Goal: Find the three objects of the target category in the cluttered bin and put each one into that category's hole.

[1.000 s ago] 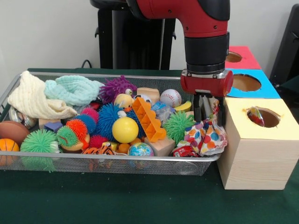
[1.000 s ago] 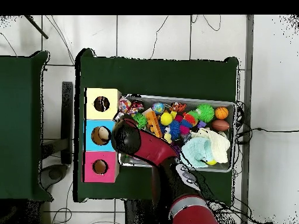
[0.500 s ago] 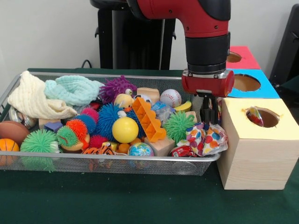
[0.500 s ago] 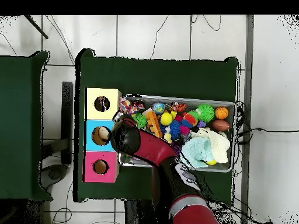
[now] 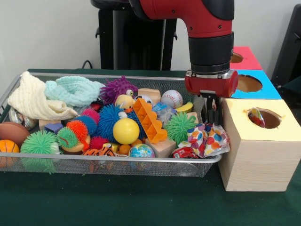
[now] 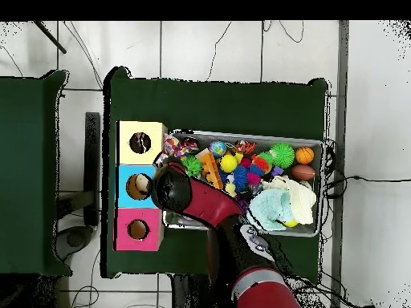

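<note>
Since one second ago, the gripper (image 5: 211, 113) has shifted slightly toward the wooden box (image 5: 258, 146), and the polka-dot cloth (image 5: 207, 140), which was bunched up against the fingers, now lies lower and flatter in the bin (image 5: 94, 162).

Front view: the arm hangs vertically over the bin's end nearest the boxes. Its red wrist flange sits above two dark fingers that point down at the cloth. The fingers are closing on the cloth. The cloth rests in the bin's near corner, against the mesh wall beside the wooden box, next to a green spiky ball (image 5: 179, 127). A second polka-dot piece (image 5: 257, 117) shows inside the yellow hole (image 5: 265, 118). Behind the wooden box stand the blue box (image 5: 256, 84) and the red box (image 5: 244, 57), each with a round hole on top. Elsewhere in the bin lie a yellow ball (image 5: 126, 131), an orange block (image 5: 149, 120), a baseball (image 5: 171, 99), a purple spiky ball (image 5: 117, 88), a cream towel (image 5: 33, 100) and a mint towel (image 5: 75, 90).

Overhead view: the arm's head (image 6: 172, 186) covers the bin's end beside the blue box (image 6: 138, 186), hiding the gripper. The cloth (image 6: 172, 145) lies in the bin corner just beside the yellow-topped box (image 6: 140, 143). All three boxes stand in a row against the bin's short side.
</note>
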`<state>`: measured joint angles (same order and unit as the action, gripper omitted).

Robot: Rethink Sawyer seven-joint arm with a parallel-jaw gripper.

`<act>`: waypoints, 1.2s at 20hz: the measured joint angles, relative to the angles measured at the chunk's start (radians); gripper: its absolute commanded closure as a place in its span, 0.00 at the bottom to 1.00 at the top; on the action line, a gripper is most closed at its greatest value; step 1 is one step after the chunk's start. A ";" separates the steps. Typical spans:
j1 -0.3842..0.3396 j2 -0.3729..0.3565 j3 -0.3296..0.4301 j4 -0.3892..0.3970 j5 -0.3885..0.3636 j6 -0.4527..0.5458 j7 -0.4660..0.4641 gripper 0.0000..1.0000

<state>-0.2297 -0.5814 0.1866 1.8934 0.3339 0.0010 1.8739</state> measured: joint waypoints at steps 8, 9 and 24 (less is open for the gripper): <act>0.028 -0.016 -0.020 -0.003 0.000 0.026 0.000 1.00; 0.036 -0.022 -0.029 -0.005 0.000 0.037 0.000 1.00; 0.149 -0.129 -0.171 -0.075 -0.002 0.284 0.000 1.00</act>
<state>-0.0809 -0.7102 0.0156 1.8180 0.3315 0.2849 1.8739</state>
